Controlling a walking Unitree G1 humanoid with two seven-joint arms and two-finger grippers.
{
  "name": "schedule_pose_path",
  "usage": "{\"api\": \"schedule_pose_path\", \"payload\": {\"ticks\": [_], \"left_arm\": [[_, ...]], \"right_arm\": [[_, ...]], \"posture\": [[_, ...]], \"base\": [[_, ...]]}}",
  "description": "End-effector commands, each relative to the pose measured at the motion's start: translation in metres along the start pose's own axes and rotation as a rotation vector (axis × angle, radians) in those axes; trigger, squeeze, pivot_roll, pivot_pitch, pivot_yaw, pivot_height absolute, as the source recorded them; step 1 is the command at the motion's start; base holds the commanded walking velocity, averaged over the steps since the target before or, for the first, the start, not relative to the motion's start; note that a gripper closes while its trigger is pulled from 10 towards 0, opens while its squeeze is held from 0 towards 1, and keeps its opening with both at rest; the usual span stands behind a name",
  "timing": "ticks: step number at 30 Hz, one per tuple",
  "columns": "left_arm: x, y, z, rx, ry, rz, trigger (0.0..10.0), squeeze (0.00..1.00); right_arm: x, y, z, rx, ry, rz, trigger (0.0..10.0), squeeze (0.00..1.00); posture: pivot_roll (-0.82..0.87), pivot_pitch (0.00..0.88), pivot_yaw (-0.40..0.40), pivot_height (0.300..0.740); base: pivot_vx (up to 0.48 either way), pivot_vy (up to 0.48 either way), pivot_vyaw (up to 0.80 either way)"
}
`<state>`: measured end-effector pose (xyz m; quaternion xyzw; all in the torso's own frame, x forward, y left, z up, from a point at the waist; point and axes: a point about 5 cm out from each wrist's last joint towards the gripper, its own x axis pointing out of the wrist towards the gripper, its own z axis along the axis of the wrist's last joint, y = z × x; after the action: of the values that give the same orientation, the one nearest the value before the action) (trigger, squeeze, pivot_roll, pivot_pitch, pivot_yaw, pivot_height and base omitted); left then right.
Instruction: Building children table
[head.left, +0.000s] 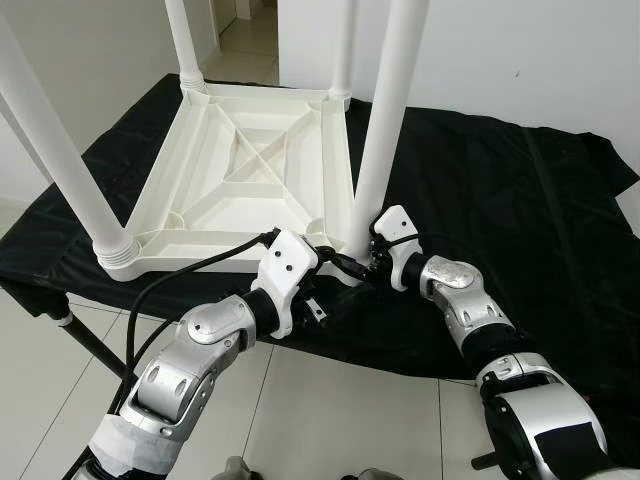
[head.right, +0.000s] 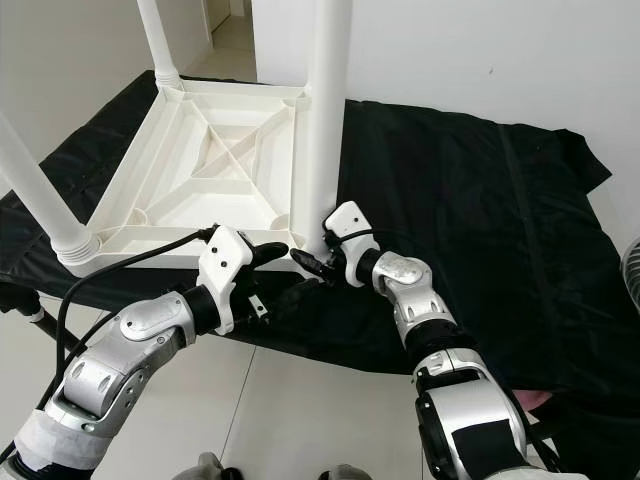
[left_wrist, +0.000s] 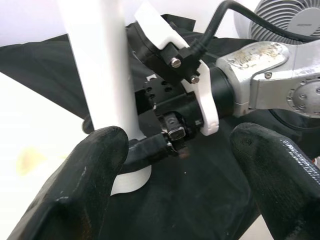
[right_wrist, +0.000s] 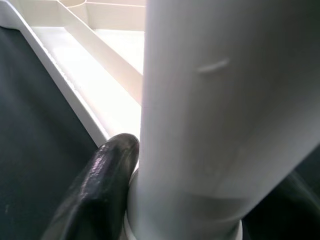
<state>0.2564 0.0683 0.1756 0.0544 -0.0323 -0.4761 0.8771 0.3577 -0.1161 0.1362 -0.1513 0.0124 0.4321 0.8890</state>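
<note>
— Silver arms come in low from the front edge. Where do they end up?

— Both meet at the nearest corner of the upturned white table top (head.left: 245, 175), at the foot of the near right leg (head.left: 382, 130). The right gripper (head.right: 312, 262) has its jaws clamped on that leg just above the socket; in the right wrist view one black finger (right_wrist: 102, 185) presses against the white tube, which stands upright.

— And the left one?

— The left gripper (head.left: 345, 268) sits just beside the same leg, its jaws apart. In the left wrist view its two black fingers (left_wrist: 80, 185) stand wide, with the leg's base and the other wrist between them; they hold nothing.

— Where does the table top lie?

— Upside down on the counter, which is draped in a black cloth (head.left: 500, 190). Ribs cross its underside in an X. A second leg (head.left: 62, 165) rises from the near left corner, tilted outward, and two more stand at the far corners, one at the far left (head.left: 183, 45).

— Anything past that?

— White wall (head.left: 520, 50) behind the counter, pale floor tiles (head.left: 340, 420) beneath it, and a black cable (head.left: 170, 285) looping along the left arm.
</note>
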Motion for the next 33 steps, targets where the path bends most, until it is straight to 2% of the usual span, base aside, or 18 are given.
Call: {"api": "schedule_pose_path", "payload": {"ticks": [1, 12, 13, 17, 19, 20, 23, 24, 25, 27, 29, 31, 32, 33], "left_arm": [[0.000, 0.000, 0.001, 0.000, 0.000, -0.012, 10.0, 0.00], [-0.001, 0.000, 0.001, -0.002, -0.001, -0.011, 10.0, 0.00], [0.000, 0.000, 0.001, -0.002, -0.001, -0.012, 10.0, 0.00], [-0.001, -0.001, 0.001, -0.003, 0.000, -0.014, 10.0, 0.00], [0.000, -0.003, 0.000, -0.006, 0.001, -0.019, 10.0, 0.00], [0.000, -0.003, 0.000, -0.006, 0.001, -0.019, 10.0, 0.00], [0.000, -0.006, -0.001, -0.010, 0.001, -0.026, 10.0, 0.00], [0.000, -0.006, -0.001, -0.010, 0.001, -0.026, 10.0, 0.00], [0.001, -0.006, -0.002, -0.010, 0.001, -0.027, 10.0, 0.00], [0.001, -0.006, -0.002, -0.010, 0.001, -0.027, 10.0, 0.00], [0.001, -0.005, -0.002, -0.010, 0.000, -0.028, 10.0, 0.00], [0.001, -0.005, -0.002, -0.010, 0.000, -0.028, 10.0, 0.00], [0.002, -0.005, -0.002, -0.009, 0.000, -0.027, 10.0, 0.00], [0.002, -0.005, -0.002, -0.009, 0.000, -0.027, 10.0, 0.00]], "right_arm": [[0.005, 0.005, -0.003, 0.002, 0.027, 0.054, 0.0, 0.00], [-0.001, 0.000, -0.006, 0.005, 0.026, 0.037, 0.0, 0.00], [-0.002, -0.002, -0.007, 0.007, 0.024, 0.010, 10.0, 0.00], [-0.005, -0.005, -0.007, 0.015, 0.019, -0.037, 10.0, 0.00], [-0.009, -0.010, -0.004, 0.032, -0.018, -0.152, 10.0, 0.00], [-0.009, -0.010, -0.004, 0.032, -0.018, -0.152, 10.0, 0.00], [-0.012, -0.009, -0.002, 0.072, -0.052, -0.272, 10.0, 0.00], [-0.012, -0.009, -0.002, 0.072, -0.052, -0.272, 10.0, 0.00], [-0.012, -0.009, -0.001, 0.087, -0.056, -0.325, 10.0, 0.00], [-0.012, -0.009, -0.001, 0.087, -0.056, -0.325, 10.0, 0.00], [-0.011, -0.003, 0.001, 0.139, -0.078, -0.501, 10.0, 0.00], [-0.011, -0.003, 0.001, 0.139, -0.078, -0.501, 10.0, 0.00], [-0.011, 0.001, 0.002, 0.160, -0.082, -0.590, 10.0, 0.00], [-0.011, 0.001, 0.002, 0.160, -0.082, -0.590, 10.0, 0.00]], "posture": [[-0.04, 0.040, 0.000, 0.740], [-0.04, 0.045, -0.001, 0.740], [-0.05, 0.043, -0.002, 0.740], [-0.05, 0.043, -0.006, 0.740], [-0.05, 0.041, -0.012, 0.740], [-0.05, 0.041, -0.012, 0.740], [-0.05, 0.035, -0.018, 0.740], [-0.05, 0.035, -0.018, 0.740], [-0.05, 0.035, -0.018, 0.740], [-0.05, 0.035, -0.018, 0.740], [-0.05, 0.030, -0.026, 0.740], [-0.05, 0.030, -0.026, 0.740], [-0.05, 0.030, -0.026, 0.740], [-0.05, 0.030, -0.026, 0.740]], "base": [[0.000, 0.000, 0.00], [0.000, 0.000, 0.00], [0.000, 0.000, 0.00], [0.000, 0.000, 0.00], [0.000, 0.000, 0.00], [0.000, 0.000, 0.00], [0.000, 0.000, 0.00], [0.000, 0.000, 0.00], [0.000, 0.000, 0.00], [0.000, 0.000, 0.00], [0.000, 0.000, 0.00], [0.000, 0.000, 0.00], [0.000, 0.000, 0.00], [0.000, 0.000, 0.00]]}}
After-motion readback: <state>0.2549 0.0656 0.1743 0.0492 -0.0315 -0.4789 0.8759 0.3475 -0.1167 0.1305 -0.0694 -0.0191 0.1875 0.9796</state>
